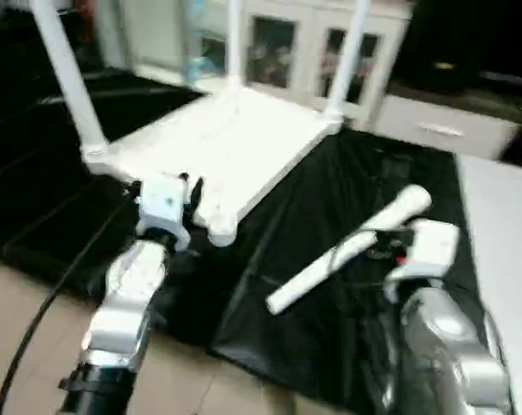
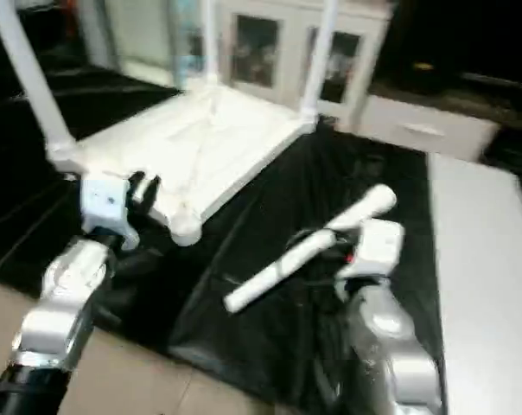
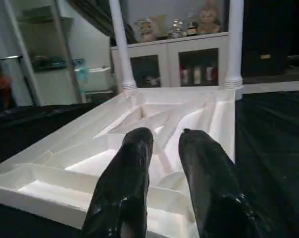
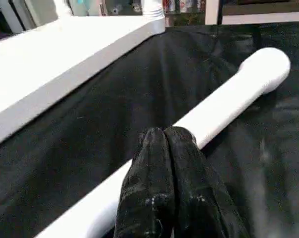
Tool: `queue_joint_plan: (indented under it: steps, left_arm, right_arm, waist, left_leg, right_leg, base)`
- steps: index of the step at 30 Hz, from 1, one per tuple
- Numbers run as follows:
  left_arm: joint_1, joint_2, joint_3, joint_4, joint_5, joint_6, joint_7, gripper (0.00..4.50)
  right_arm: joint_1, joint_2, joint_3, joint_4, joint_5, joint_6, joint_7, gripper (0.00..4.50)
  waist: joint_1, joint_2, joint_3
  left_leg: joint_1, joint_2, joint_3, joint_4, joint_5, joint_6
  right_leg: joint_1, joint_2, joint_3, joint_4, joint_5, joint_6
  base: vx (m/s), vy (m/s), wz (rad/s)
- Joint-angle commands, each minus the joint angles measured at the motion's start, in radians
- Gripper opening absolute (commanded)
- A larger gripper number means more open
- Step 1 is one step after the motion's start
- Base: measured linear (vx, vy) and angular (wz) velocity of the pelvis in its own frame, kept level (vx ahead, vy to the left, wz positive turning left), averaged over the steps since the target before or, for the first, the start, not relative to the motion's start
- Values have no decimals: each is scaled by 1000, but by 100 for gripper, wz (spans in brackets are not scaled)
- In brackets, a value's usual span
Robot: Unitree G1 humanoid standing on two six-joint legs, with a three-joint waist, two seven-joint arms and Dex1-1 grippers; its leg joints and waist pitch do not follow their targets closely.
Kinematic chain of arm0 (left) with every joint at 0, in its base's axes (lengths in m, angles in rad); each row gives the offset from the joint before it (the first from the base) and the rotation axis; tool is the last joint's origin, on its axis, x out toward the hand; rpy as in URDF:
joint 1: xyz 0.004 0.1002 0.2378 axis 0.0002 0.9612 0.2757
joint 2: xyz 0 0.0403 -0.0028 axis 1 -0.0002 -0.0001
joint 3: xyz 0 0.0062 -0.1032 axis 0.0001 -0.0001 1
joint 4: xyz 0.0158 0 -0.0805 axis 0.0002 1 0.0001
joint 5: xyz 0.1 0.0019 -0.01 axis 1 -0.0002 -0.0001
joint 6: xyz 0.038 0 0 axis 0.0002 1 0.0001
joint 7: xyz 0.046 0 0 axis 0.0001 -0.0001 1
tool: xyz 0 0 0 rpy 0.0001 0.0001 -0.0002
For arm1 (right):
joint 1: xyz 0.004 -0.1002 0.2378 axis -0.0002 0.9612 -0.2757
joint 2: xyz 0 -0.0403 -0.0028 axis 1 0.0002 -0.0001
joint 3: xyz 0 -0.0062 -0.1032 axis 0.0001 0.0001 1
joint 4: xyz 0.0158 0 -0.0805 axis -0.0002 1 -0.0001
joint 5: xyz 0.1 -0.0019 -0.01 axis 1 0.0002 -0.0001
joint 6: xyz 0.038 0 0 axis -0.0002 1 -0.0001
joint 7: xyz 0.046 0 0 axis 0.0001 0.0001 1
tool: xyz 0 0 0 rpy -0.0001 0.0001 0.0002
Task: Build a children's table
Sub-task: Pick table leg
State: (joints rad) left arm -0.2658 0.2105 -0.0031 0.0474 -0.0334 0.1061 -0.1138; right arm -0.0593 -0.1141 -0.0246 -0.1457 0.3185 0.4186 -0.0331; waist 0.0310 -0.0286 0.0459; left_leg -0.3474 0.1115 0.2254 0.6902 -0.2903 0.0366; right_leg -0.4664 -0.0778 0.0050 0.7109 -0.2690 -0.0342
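The children's table top (image 1: 235,138) lies upside down on a black cloth, ribbed underside up. Three white legs stand in its corner sockets: one at the left (image 1: 66,78) and two at the far side (image 3: 121,49) (image 3: 234,44). A loose white leg (image 1: 330,259) lies on the cloth to the right of the top. My left gripper (image 1: 190,192) is at the top's near corner, open, its fingers (image 3: 129,168) over the ribbed underside (image 3: 90,148) with nothing between them. My right gripper (image 4: 164,134) is shut, its tips right above the loose leg (image 4: 228,99), not around it.
The black cloth (image 1: 330,328) covers the low work surface and drapes onto a tan floor (image 1: 183,380). A white cabinet with glass doors (image 1: 296,52) stands behind. A white surface (image 1: 503,242) runs along the right. A black cable (image 1: 36,320) hangs by my left arm.
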Motion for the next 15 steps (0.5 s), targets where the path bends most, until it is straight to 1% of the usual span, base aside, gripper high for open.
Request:
queue_joint_plan:
  steps: [1,2,3,4,5,6,7,8,9,10,11,12,13,14,15]
  left_arm:
    - [-13,-2,2,3,10,6,6,131]
    - [-13,-2,2,3,10,6,6,131]
    - [-13,2,6,2,8,9,5,131]
    - [-13,3,8,2,8,10,4,131]
    - [-12,6,11,1,8,10,4,131]
    - [-12,9,14,1,9,10,4,131]
    - [-11,10,17,2,9,11,6,131]
    - [-11,11,19,3,9,12,7,131]
    - [-10,11,22,3,7,14,9,131]
    - [-10,11,22,3,7,14,9,131]
    - [-10,9,25,3,8,15,8,131]
    - [-9,7,28,3,9,15,7,131]
    - [-8,6,29,3,10,15,6,131]
    - [-7,5,30,3,11,16,7,131]
    - [-6,5,30,2,11,16,8,131]
  right_arm:
    - [-13,-17,-15,-8,-11,12,10,0]
    - [-13,-17,-15,-8,-11,12,10,0]
    - [-18,-19,-12,-5,-12,13,13,0]
    - [-19,-19,-12,-5,-13,14,13,0]
    - [-23,-18,-12,-3,-14,15,13,0]
    - [-25,-16,-14,-3,-15,17,13,0]
    - [-25,-15,-13,-3,-17,18,15,0]
    - [-26,-15,-13,-2,-19,19,18,0]
    - [-28,-18,-3,0,-23,21,30,0]
    - [-28,-18,-3,0,-23,21,30,0]
    - [-29,-19,1,1,-26,22,36,0]
    - [-32,-20,8,-1,-29,23,42,0]
    - [-34,-21,12,-2,-32,24,45,0]
    - [-39,-18,14,1,-34,26,46,0]
    - [-40,-18,14,1,-35,26,46,0]
  waist:
    - [-35,41,-37]
    - [-49,18,-37]
    - [-38,-15,-58]
    - [9,-34,-68]
    - [-14,-15,-73]
    - [-19,-4,-68]
    - [-3,-25,-43]
    - [9,-33,-42]
    - [0,1,-47]
    - [-61,29,-46]
    - [-77,47,-45]
    - [-79,59,-50]
    - [-80,60,-48]
    - [-74,55,-42]
    - [-59,33,-45]
  left_leg:
    - [35,95,-93,-220,-188,220]
    - [42,92,-64,-215,-189,205]
    - [8,82,-54,-180,-271,84]
    - [-49,59,-129,87,-238,-39]
    - [-99,51,-199,153,-149,-96]
    - [-115,40,-225,170,-105,-147]
    - [-65,9,-202,110,-168,-181]
    - [-68,7,-189,16,-53,-117]
    - [-11,7,-171,-69,31,1]
    - [33,46,-175,-150,-166,118]
    - [32,59,-193,-183,-221,164]
    - [35,61,-199,-198,-229,203]
    - [54,71,-211,-193,-173,298]
    - [62,80,-207,-192,-102,347]
    - [85,129,-93,-206,-205,151]
  right_leg:
    - [23,-1,-126,16,8,-24]
    - [22,-11,-126,-15,11,-31]
    - [104,-121,-53,-87,-41,-32]
    - [134,-380,136,-255,-300,-110]
    - [171,-408,149,-240,-328,-136]
    - [176,-380,107,-232,-350,-131]
    - [126,-202,133,-246,-415,-192]
    - [169,-158,15,-227,-424,-209]
    - [113,-98,-16,-229,-436,-177]
    - [58,20,-72,-134,-368,-94]
    - [56,37,-93,-54,-262,-69]
    - [52,39,-109,10,-170,-55]
    - [35,28,-121,28,-98,-41]
    - [26,21,-130,26,-78,-18]
    - [21,-15,-126,-2,-66,-51]
  base:
    - [-95,257,-39]
    - [-74,219,-10]
    - [-74,219,-10]
    - [-67,203,-7]
    - [-52,219,-25]
    - [-52,219,-25]
    - [-55,230,-53]
    - [-75,275,-31]
    - [-75,275,-31]
    - [-102,303,14]
    - [-119,294,14]
    - [-119,294,14]
    - [-88,272,4]
    - [-84,228,-3]
    - [-84,228,-3]
